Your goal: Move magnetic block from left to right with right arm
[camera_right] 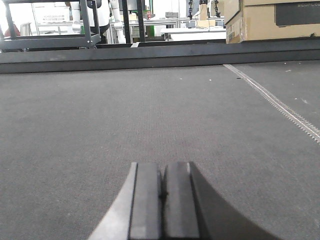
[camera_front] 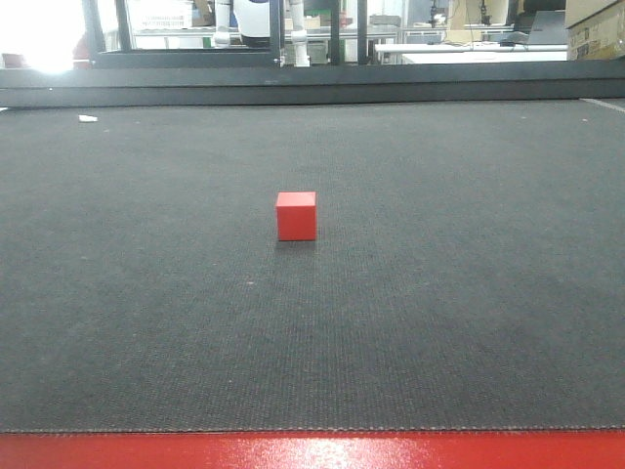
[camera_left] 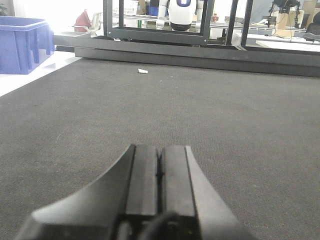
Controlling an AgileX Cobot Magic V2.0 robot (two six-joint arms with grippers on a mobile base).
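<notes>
The desk [camera_front: 469, 322] was flat and matted. The right pincer [camera_right: 162, 200] and left pincer [camera_left: 159, 185] were closed and empty. The red cube [camera_front: 296, 216] stood mid-desk, untouched. The right pincer likely needed opening wide, square to the cube's faces.

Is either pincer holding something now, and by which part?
Nothing is held. The left pincer and right pincer are shut and empty; the red block stands alone on the mat.
</notes>
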